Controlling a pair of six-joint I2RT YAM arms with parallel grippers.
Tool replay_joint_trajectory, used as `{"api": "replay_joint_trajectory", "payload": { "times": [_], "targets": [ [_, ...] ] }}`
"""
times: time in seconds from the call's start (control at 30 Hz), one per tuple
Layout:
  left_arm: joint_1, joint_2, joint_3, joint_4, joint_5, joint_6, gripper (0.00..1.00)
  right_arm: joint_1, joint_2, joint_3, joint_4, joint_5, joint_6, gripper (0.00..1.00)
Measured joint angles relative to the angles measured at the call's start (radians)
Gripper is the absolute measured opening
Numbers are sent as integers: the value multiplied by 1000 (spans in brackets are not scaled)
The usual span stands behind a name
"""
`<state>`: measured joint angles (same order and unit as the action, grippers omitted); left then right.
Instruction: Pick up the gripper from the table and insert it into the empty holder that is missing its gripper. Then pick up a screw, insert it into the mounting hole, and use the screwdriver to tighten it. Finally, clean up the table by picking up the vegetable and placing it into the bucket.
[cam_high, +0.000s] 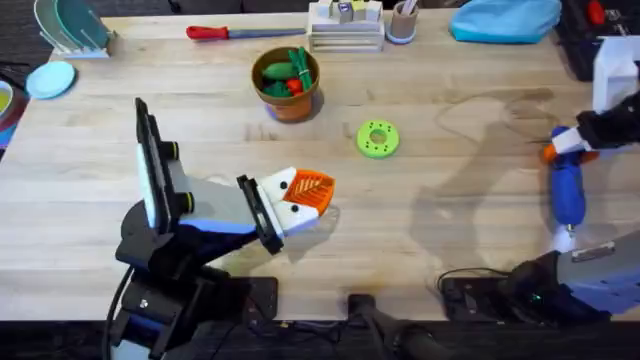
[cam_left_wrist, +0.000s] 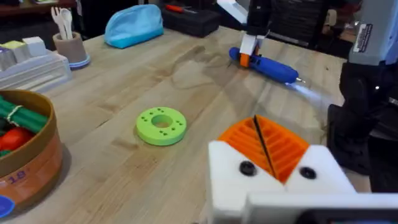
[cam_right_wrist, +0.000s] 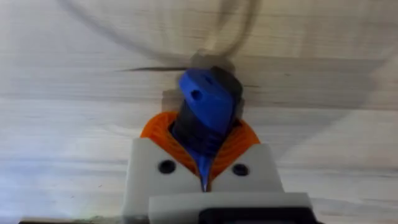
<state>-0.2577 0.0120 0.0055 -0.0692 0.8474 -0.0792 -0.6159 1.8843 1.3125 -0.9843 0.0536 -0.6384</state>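
Left tool (cam_high: 312, 193), lower centre of the overhead frame: orange fingers pressed together on their white blocks, clenched on nothing, just above the surface (cam_high: 440, 190); in the left wrist view the two ribbed pads (cam_left_wrist: 283, 146) meet along a thin dark seam. Right tool (cam_high: 563, 148), right edge of the overhead frame: clenched around the rear end of the screwdriver (cam_high: 567, 190), whose blue body lies on the surface with the bit pointing toward the bottom edge; in the right wrist view the blue end (cam_right_wrist: 208, 106) sits between the orange pads. Bucket (cam_high: 287, 84), upper centre: upright, holding green and red vegetables (cam_high: 283, 75). Green disc (cam_high: 377, 138): flat on the surface, right of the bucket, well apart from both tools. Red-handled tool (cam_high: 225, 32): along the top edge.
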Motion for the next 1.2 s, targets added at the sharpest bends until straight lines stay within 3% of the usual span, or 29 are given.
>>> {"api": "replay_joint_trajectory", "payload": {
  "times": [0.2, 0.53, 0.73, 0.93, 1.2],
  "targets": [
    [0, 0, 0, 0, 0, 0, 9, 72, -88, 23, -11, -41, 25, 22],
    [0, 0, 0, 0, 0, 0, 9, 159, -522, 54, 189, -233, 166, 22],
    [0, 0, 0, 0, 0, 0, 9, 231, -718, 51, 247, -357, 271, 22],
    [0, 0, 0, 0, 0, 0, 9, 422, -891, -61, 482, -471, 408, 22],
    [0, 0, 0, 0, -1, 0, 9, 773, -1068, -394, 940, -520, 581, 22]
  ]
}}
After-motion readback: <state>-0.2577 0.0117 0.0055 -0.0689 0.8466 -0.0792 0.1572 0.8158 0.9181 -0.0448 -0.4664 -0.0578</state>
